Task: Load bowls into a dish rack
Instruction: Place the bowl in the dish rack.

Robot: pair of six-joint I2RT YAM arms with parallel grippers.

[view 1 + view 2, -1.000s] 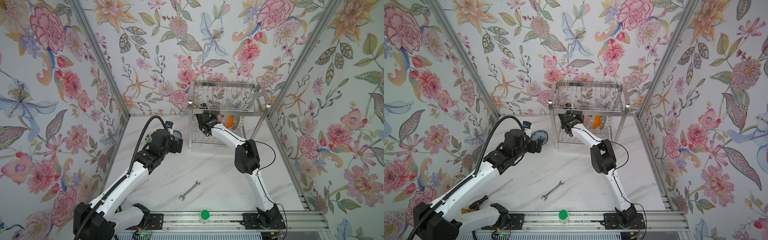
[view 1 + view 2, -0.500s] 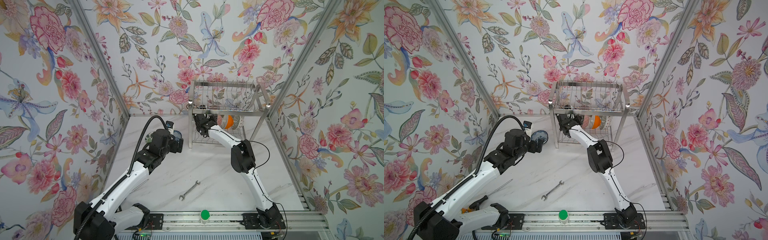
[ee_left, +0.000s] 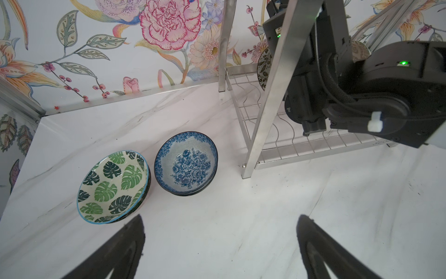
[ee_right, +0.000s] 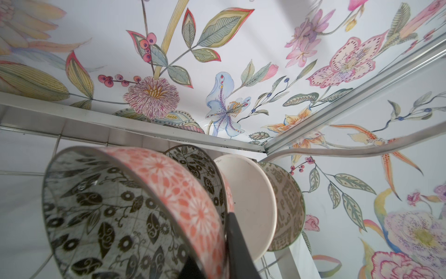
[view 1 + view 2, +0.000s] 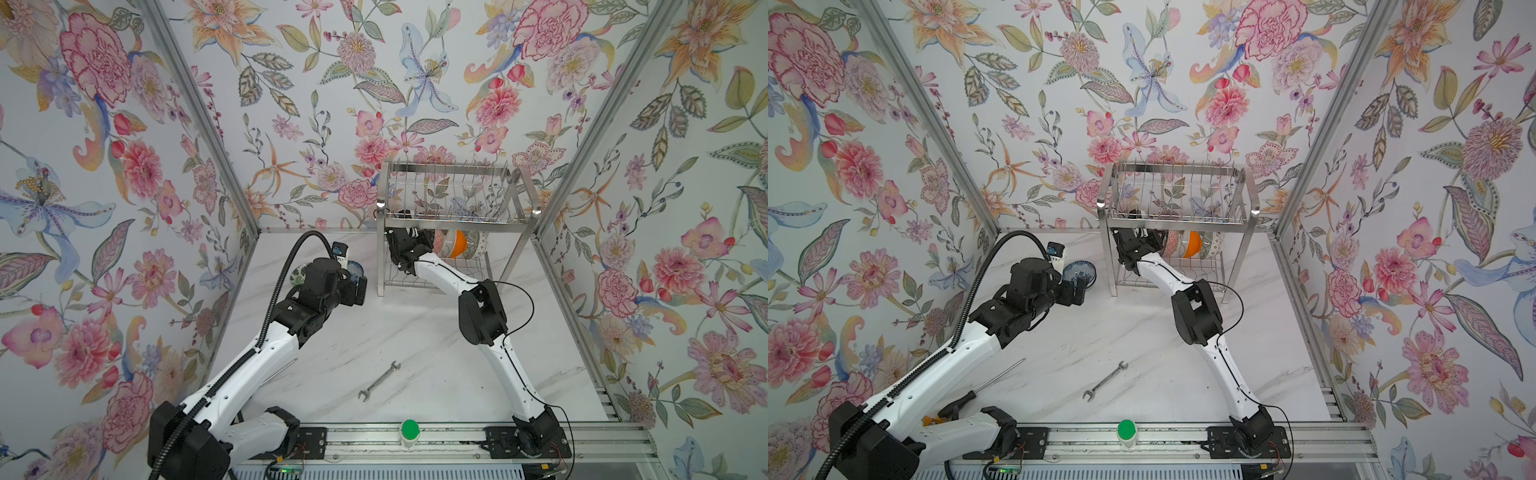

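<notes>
In the left wrist view a green-leaf bowl (image 3: 113,186) and a blue-and-white floral bowl (image 3: 185,164) sit side by side on the marble table. My left gripper (image 3: 220,217) hangs open and empty just in front of them. The steel dish rack (image 5: 453,195) stands at the back against the wall. My right gripper (image 4: 210,239) is inside its lower tier, shut on the rim of a bowl (image 4: 120,217) that is pink outside and black-and-white floral inside, held on edge. Behind that bowl several others stand on edge in the rack, among them an orange one (image 5: 455,243).
A wrench (image 5: 379,381) lies mid-table near the front. A screwdriver (image 5: 976,390) lies by the left arm's base. A green-capped knob (image 5: 409,430) sits on the front rail. Floral walls close in the left, back and right sides. The rack's front leg (image 3: 272,96) stands close beside the blue bowl.
My right arm has shifted slightly to the left inside the rack's lower tier with the bowl still in its grip. The left arm has not moved.
</notes>
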